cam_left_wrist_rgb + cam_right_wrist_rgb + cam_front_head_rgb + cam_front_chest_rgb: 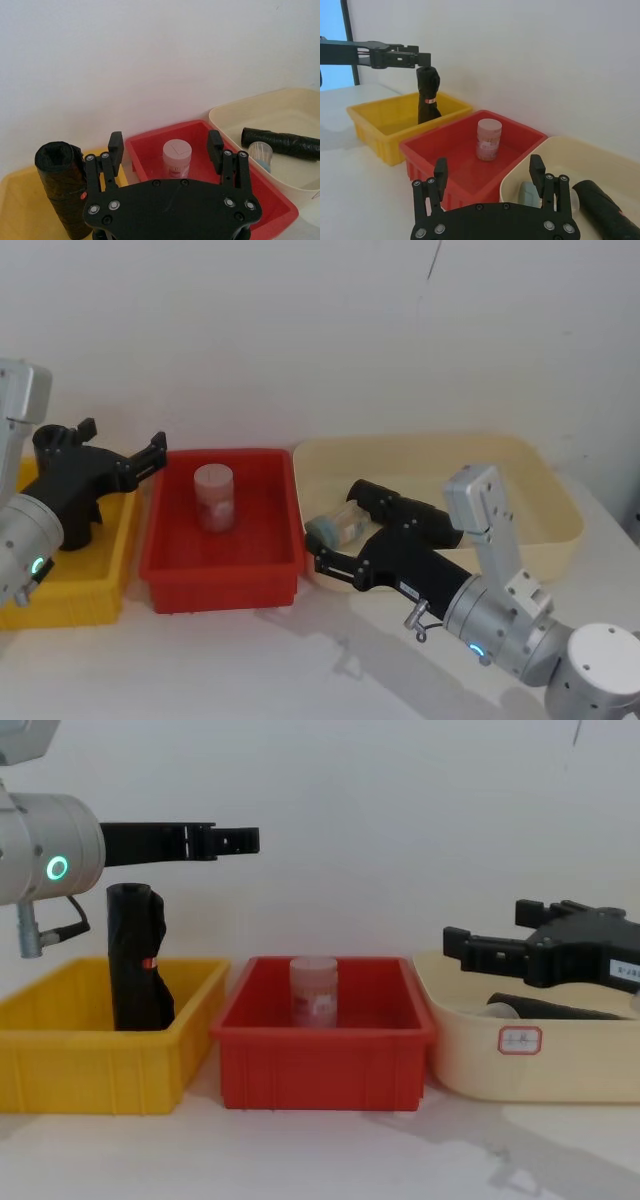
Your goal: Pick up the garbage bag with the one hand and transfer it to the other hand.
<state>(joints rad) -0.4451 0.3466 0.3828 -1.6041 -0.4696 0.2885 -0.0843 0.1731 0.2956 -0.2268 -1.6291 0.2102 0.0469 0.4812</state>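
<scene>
The garbage bag (135, 960) is a black roll standing upright in the yellow bin (90, 1055), leaning toward its back wall. My left gripper (235, 840), on the green-ringed arm, hovers open just above the bag's top, its fingertips reaching past it toward the red bin. In the left wrist view the garbage bag (62, 190) stands outside the left gripper (165, 145), beside one finger, untouched. My right gripper (335, 530), on the blue-ringed arm, is open over the near left corner of the cream bin (545, 530) and holds nothing.
A red bin (160, 575) between the other two holds an upright pale jar (213, 497). In the cream bin lie a second black roll (280, 142) and a small clear bottle (260, 152). A white wall stands close behind the bins.
</scene>
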